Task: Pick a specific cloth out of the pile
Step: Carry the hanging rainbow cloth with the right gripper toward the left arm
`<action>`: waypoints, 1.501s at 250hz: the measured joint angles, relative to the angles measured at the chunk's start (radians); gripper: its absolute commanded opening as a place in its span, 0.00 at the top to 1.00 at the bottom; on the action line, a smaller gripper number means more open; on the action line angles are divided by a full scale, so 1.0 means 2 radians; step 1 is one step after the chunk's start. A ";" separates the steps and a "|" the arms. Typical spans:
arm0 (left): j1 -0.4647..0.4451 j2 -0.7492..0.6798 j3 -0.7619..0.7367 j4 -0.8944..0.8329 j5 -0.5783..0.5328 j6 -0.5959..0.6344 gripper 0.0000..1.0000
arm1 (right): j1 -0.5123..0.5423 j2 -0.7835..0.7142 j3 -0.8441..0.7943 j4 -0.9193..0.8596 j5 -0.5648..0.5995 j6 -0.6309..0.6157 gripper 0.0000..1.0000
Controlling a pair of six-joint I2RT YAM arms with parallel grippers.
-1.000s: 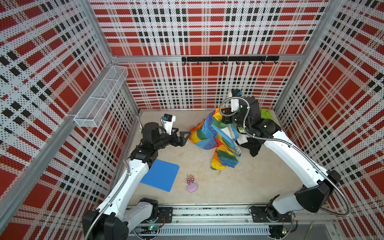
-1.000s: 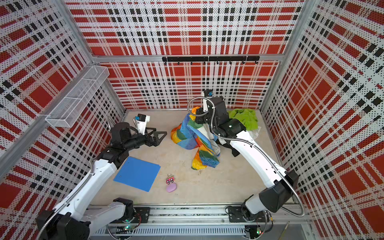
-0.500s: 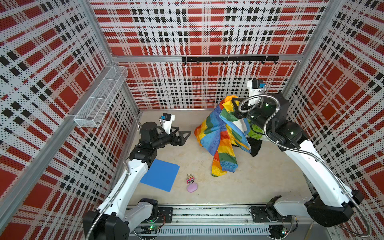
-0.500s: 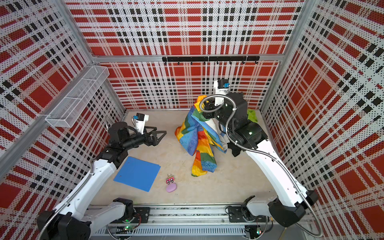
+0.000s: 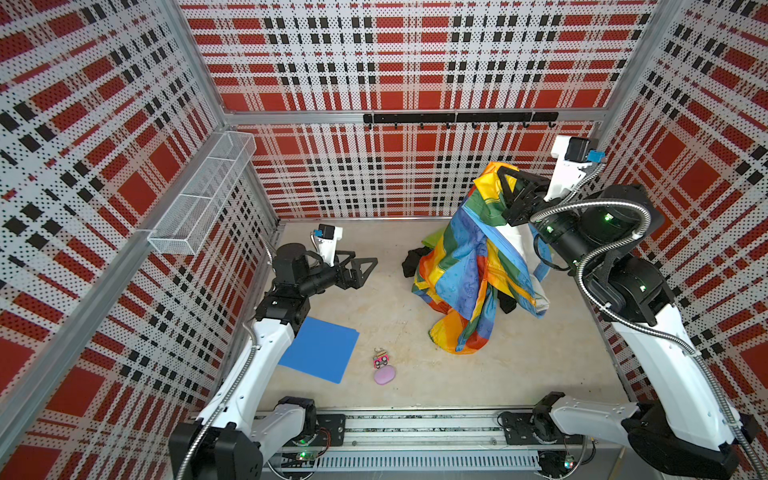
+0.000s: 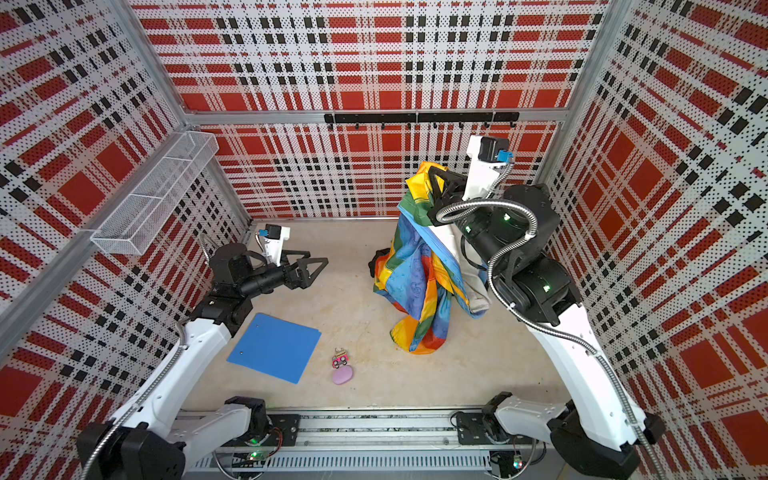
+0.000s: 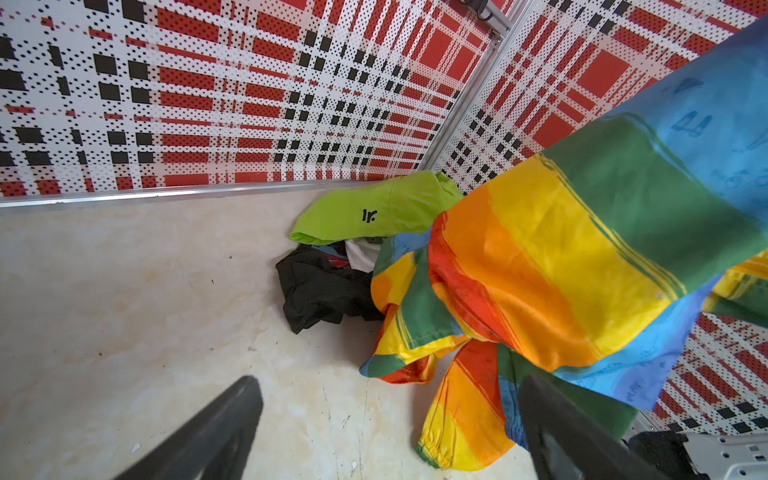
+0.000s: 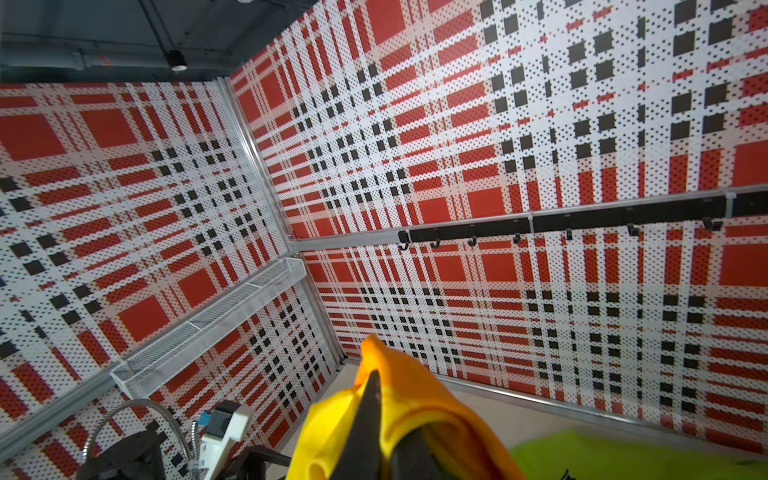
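Note:
The rainbow cloth (image 5: 469, 266) (image 6: 419, 270) hangs high at the back right, and its lower end trails on the floor. My right gripper (image 5: 502, 173) (image 6: 433, 171) is shut on its orange-yellow top edge (image 8: 415, 399), with the dark fingertips (image 8: 373, 390) pinching the fabric. What shows of the pile under the cloth is a lime-green garment (image 7: 374, 212), a black one (image 7: 324, 291) and a white one (image 5: 515, 245). My left gripper (image 5: 365, 262) (image 6: 318, 257) (image 7: 386, 382) stands open and empty, low over the floor, left of the cloth (image 7: 561, 266).
A blue folder (image 5: 320, 349) lies on the floor at the front left. A small pink item (image 5: 383, 374) sits beside it. A wire basket (image 5: 203, 195) hangs on the left wall. A black hook rail (image 5: 457, 118) runs along the back wall.
My right gripper has risen and swung right towards the back corner, lifting the rainbow cloth off the pile. The left arm has barely moved.

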 measured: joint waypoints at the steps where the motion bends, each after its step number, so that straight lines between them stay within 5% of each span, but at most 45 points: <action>1: 0.000 0.000 0.000 0.000 0.000 0.000 0.01 | 0.000 0.000 0.000 0.001 -0.001 0.000 1.00; 125: 0.005 0.000 0.000 0.001 -0.002 -0.003 0.01 | 0.012 0.086 0.072 0.097 -0.126 0.040 1.00; 213: 0.034 -0.015 -0.008 0.010 -0.011 -0.014 0.01 | 0.122 0.146 0.143 0.070 -0.093 -0.010 1.00; 278: 0.034 -0.016 -0.008 0.012 -0.012 -0.014 0.01 | 0.124 0.102 0.107 0.064 -0.035 -0.039 1.00; 375: 0.031 -0.016 -0.008 0.013 -0.015 -0.014 0.01 | 0.124 0.012 0.061 0.037 -0.039 -0.055 1.00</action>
